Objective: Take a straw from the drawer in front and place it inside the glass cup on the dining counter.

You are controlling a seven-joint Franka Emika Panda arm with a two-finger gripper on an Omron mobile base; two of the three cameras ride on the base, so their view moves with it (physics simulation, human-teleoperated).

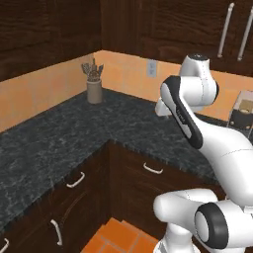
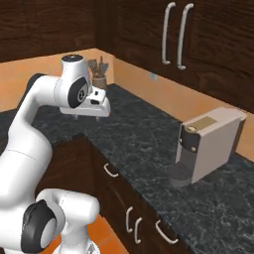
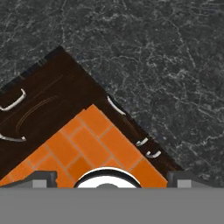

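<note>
My gripper [image 2: 83, 115] hangs high over the inner corner of the black speckled granite counter [image 1: 44, 148] and points straight down. In the hand view its fingertips [image 3: 41, 178] stand far apart at the bottom, open with nothing between them [image 3: 111, 177]. Under the counter edge, a dark brown drawer [image 1: 143, 160] with a small curved silver handle [image 1: 153, 169] is closed; it also appears as the drawer front [image 2: 101, 159] and the handle [image 3: 116, 105]. The straw is hidden. The glass cup and the dining counter are out of view.
A utensil crock [image 1: 94, 88] stands in the back corner. A beige coffee machine [image 2: 206, 146] sits on the right run of the counter. Another drawer handle [image 1: 75, 180] is on the left cabinets. Orange tile floor [image 3: 94, 144] lies in the corner below.
</note>
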